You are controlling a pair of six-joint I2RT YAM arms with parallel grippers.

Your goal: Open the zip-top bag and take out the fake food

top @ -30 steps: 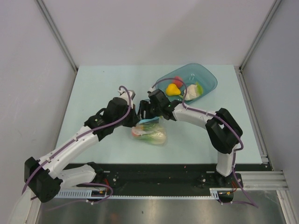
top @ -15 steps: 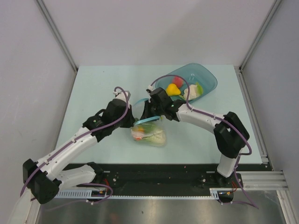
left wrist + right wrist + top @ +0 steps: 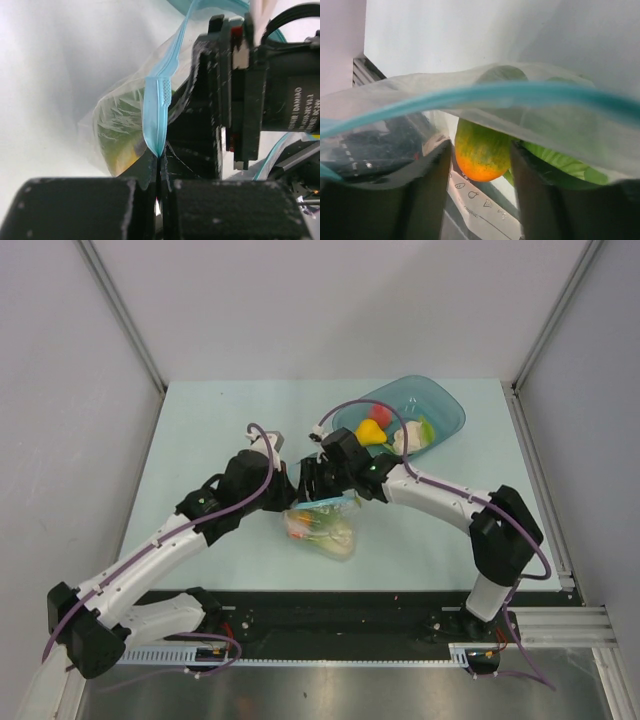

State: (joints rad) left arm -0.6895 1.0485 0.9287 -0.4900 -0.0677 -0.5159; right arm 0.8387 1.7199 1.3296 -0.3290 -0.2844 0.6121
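The zip-top bag [image 3: 325, 530] lies between the two arms, clear and crinkly, with its blue zip strip [image 3: 157, 110] standing up. My left gripper [image 3: 159, 167] is shut on the lower end of that strip; from above it [image 3: 290, 490] is at the bag's left corner. My right gripper [image 3: 480, 200] stands open at the bag's mouth [image 3: 312, 488], its fingers [image 3: 425, 195] under the film. Fake food shows inside: an orange-green fruit [image 3: 481, 150] just ahead between those fingers, and a leafy cabbage [image 3: 560, 160] to the right. The white label [image 3: 470, 192] lies below.
A teal translucent tray [image 3: 450, 410] stands at the back right, holding a yellow piece [image 3: 370, 430], a red piece and a whitish piece. The right gripper's black body [image 3: 215, 100] sits close against the bag beside my left fingers. Grey walls enclose the table on three sides.
The right gripper has come up and left to the bag's mouth, its jaws now apart. The zip strip sits about where it was. The left gripper kept its hold and barely moved.
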